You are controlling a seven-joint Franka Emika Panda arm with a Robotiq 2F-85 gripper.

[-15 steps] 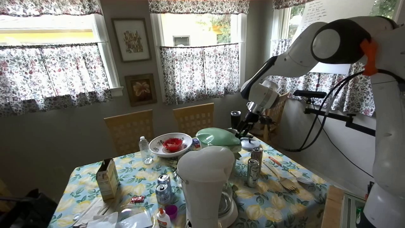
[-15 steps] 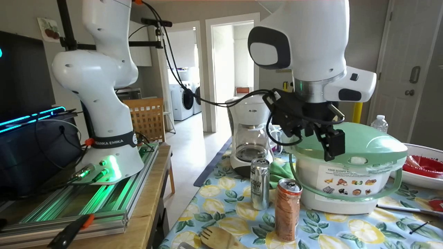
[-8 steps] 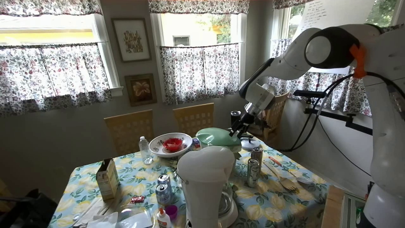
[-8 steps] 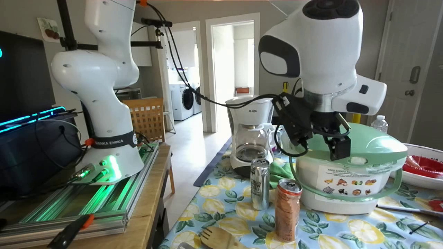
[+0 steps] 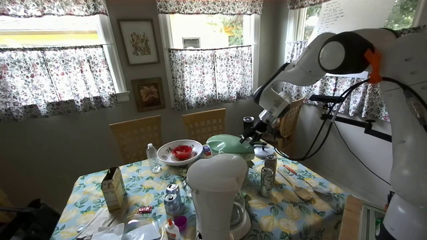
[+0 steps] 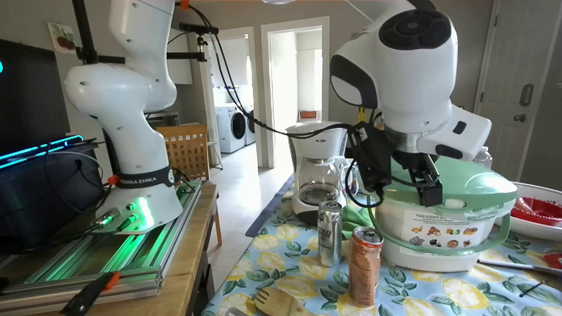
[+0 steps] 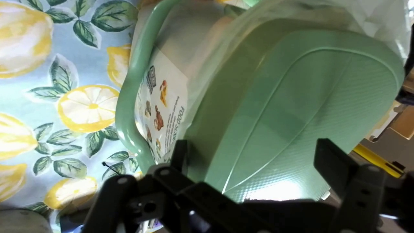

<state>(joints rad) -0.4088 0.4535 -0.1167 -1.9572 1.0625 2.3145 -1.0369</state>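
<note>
The arm (image 5: 303, 71) slants down, its end effector (image 7: 254, 149) with fingers (image 7: 334, 158) apart at the green lid (image 7: 291, 106) of the food-scraps bin (image 6: 439, 219) on the tabletop (image 6: 281, 263), elbow (image 5: 333, 56) lower and wrist (image 6: 401, 140) more tilted than a second ago.

Bin lid (image 7: 300, 106) was soft minty green, thin pale leaf-vein lines; bin handle (image 7: 125, 110) green too. Bench cloth (image 7: 64, 145) was light blue, yellow lemons and dark green leaves everywhere. One can (image 6: 365, 272) was kinda coral orange, other can (image 6: 330, 235) silver. Coffee maker (image 6: 318, 147) was plain white. Curtains (image 5: 193, 76) were red-and-dark floral on white.
</note>
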